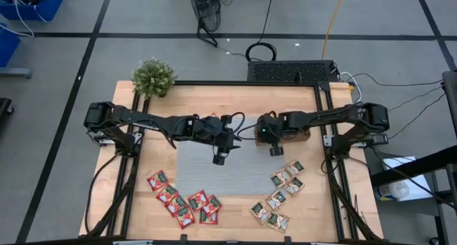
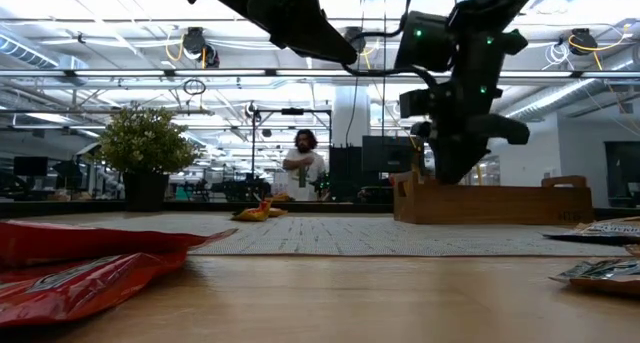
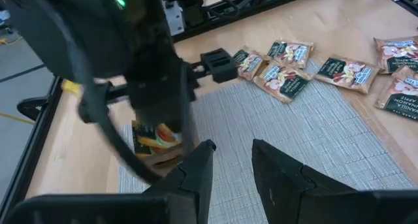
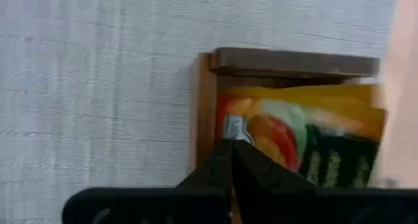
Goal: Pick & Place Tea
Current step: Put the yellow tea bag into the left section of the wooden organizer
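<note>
A pale grey woven mat (image 1: 214,166) with fine ribbing lies in the middle of the light wooden tabletop (image 1: 235,102). At the lower left of the high view, glossy red square foil tea sachets (image 1: 182,206) lie scattered and overlapping; at the lower right, pale sachets with dark green panels (image 1: 280,195) spread in a loose column on the bare wood. One of these, at the right edge of the left wrist view, shows the partial word "VANILLA" (image 3: 400,101); other print is too small to read.

A brown wooden compartment tray (image 4: 287,62) with square walls sits at the mat's upper right edge. In it lies an orange-yellow sachet (image 4: 297,136) printed with fruit and a dark green band.

The right gripper (image 4: 232,162) hangs just above the tray, its arm stretched in from the right edge of the high view with the wrist bent downward. Its two dark fingers are pressed together tip to tip over the sachet's corner; whether they pinch it cannot be told.

The left gripper (image 3: 230,157) reaches in from the left and hovers over the centre of the mat, its matte black fingers (image 3: 199,168) a narrow gap apart with nothing between them.

A leafy green potted plant (image 1: 153,77) stands at the table's upper left corner. A person (image 2: 302,163) stands far back in the low view.
</note>
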`<action>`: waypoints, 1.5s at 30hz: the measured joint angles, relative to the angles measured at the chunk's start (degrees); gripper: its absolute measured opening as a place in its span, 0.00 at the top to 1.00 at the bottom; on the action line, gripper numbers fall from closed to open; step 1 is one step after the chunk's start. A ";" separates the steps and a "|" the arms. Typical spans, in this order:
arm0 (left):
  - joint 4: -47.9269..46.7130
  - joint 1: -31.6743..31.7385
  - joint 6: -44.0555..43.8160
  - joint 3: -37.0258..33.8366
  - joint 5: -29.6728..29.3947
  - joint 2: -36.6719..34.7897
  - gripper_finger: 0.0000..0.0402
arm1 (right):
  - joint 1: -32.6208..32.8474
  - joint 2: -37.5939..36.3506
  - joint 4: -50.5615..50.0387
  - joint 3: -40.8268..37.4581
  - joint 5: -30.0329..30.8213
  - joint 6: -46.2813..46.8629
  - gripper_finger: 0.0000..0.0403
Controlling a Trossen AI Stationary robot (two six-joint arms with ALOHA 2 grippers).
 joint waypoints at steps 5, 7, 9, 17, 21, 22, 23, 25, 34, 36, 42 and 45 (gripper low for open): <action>-0.28 0.11 0.31 0.00 -0.01 0.00 0.72 | -0.19 1.29 -1.02 0.00 -1.85 0.00 1.00; -0.29 0.35 0.31 0.00 -0.01 0.00 0.72 | -0.82 2.08 -1.65 0.00 -1.89 0.00 1.00; -0.30 0.80 0.27 0.00 -0.03 0.00 0.72 | -1.50 3.35 -1.85 0.12 -1.90 -0.05 1.00; -1.00 1.81 -0.59 0.00 -0.01 0.00 0.72 | -2.24 8.55 -0.22 0.26 -1.57 0.41 1.00; -1.26 1.81 -0.61 0.00 -0.01 0.00 0.72 | -1.92 7.72 1.07 0.21 0.50 3.75 1.00; -1.30 1.81 -0.61 0.00 -0.01 0.00 0.72 | -1.67 7.12 1.20 0.12 2.27 4.85 1.00; -1.36 1.81 -0.61 0.00 0.02 0.00 0.72 | -1.46 6.58 1.13 0.10 3.93 5.77 1.00; -1.43 1.81 -0.61 0.00 0.02 0.00 0.72 | -0.94 5.24 1.06 -0.20 6.45 7.52 1.00; -1.45 1.81 -0.64 0.00 0.04 0.00 0.72 | 1.58 0.53 2.50 -0.13 14.31 12.57 1.00; -1.44 1.81 -0.68 0.00 0.04 0.00 0.72 | 2.20 0.49 2.80 -0.11 16.51 12.54 1.00; -1.43 1.81 -1.26 0.00 0.10 0.00 0.72 | 2.84 0.53 5.16 -0.13 19.28 12.09 1.00; -1.45 1.76 -1.25 0.00 0.09 0.00 0.72 | 2.83 0.53 5.88 -0.13 19.35 12.07 1.00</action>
